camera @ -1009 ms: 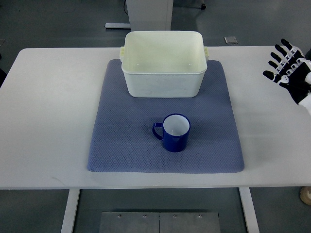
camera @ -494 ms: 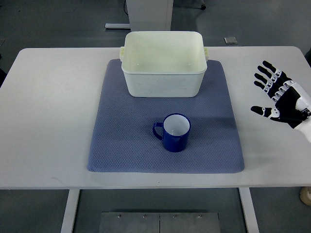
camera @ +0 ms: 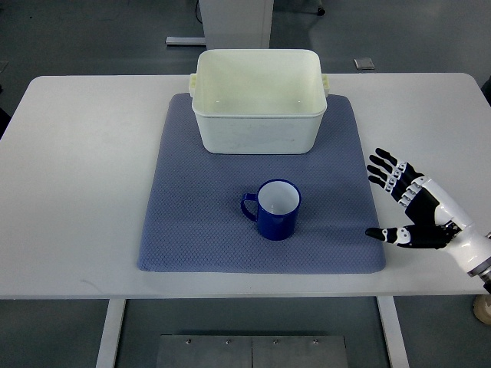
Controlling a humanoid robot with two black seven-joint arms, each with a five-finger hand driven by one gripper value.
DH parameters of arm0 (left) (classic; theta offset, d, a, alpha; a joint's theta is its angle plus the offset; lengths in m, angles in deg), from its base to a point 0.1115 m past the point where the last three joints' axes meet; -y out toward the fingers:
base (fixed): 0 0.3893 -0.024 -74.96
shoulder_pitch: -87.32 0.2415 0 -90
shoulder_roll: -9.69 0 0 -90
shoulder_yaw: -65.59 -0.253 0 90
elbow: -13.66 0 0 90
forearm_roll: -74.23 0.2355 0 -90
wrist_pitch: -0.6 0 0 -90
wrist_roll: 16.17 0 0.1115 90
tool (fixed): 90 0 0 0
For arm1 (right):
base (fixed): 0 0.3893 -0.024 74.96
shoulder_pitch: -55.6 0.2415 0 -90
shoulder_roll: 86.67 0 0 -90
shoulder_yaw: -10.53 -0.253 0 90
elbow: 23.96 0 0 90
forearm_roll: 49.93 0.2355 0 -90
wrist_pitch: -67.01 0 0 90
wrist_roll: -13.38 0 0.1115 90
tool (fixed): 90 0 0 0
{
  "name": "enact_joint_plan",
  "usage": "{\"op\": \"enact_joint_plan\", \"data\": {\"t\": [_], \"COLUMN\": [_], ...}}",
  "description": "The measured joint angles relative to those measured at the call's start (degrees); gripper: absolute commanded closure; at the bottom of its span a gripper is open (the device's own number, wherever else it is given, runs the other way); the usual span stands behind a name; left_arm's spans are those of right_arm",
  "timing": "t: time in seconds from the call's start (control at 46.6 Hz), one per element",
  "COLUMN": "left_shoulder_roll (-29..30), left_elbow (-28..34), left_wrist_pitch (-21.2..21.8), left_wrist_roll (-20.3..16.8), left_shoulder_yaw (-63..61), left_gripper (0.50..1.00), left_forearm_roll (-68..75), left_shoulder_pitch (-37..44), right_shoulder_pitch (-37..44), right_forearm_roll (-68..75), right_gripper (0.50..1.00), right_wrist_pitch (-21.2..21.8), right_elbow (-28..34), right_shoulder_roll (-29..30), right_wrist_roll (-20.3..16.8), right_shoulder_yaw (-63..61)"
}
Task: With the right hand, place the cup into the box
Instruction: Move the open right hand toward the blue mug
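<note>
Nothing is done yet — your right hand [camera: 410,215] is spread wide and empty. The blue mug [camera: 276,209] stands upright to its left on the mat; the cream box [camera: 258,134] lies beyond — grasp and placement remain.

From my remote station the top view reads bright and evenly lit, apparently from diffuse overhead sources. The white rectangular tabletop [camera: 84,184] shows no blown-out glare. Shadows are soft: I see a faint one below the cream plastic box [camera: 258,100] on the blue-grey textured mat [camera: 192,222], and a small one beside the dark blue enamel cup [camera: 275,209]. Focus is sharp enough to resolve the mat weave. The grey floor [camera: 92,31] appears dimmer. Edge distortion is slight.
</note>
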Motion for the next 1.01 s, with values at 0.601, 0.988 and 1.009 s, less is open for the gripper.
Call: {"op": "enact_joint_plan", "data": {"t": [0.601, 0.988, 1.009], "left_shoulder_roll": [0.0, 0.0, 0.0], "left_elbow": [0.0, 0.0, 0.0], "left_wrist_pitch": [0.0, 0.0, 0.0], "left_wrist_roll": [0.0, 0.0, 0.0], "left_shoulder_yaw": [0.0, 0.0, 0.0], "left_gripper": [0.5, 0.5, 0.5], "left_forearm_roll": [0.0, 0.0, 0.0], "left_shoulder_pitch": [0.0, 0.0, 0.0], "right_shoulder_pitch": [9.3, 11.0, 11.3], "right_forearm_roll": [-9.6, -11.9, -12.0], "right_gripper": [0.5, 0.5, 0.5], "right_wrist_pitch": [-10.3, -11.1, -11.2], "right_elbow": [-2.9, -3.8, -4.1], "right_shoulder_roll": [7.5, 10.3, 10.6], "right_wrist_roll": [-7.7, -9.8, -9.9], "right_shoulder_yaw": [9.2, 12.9, 13.2]}}
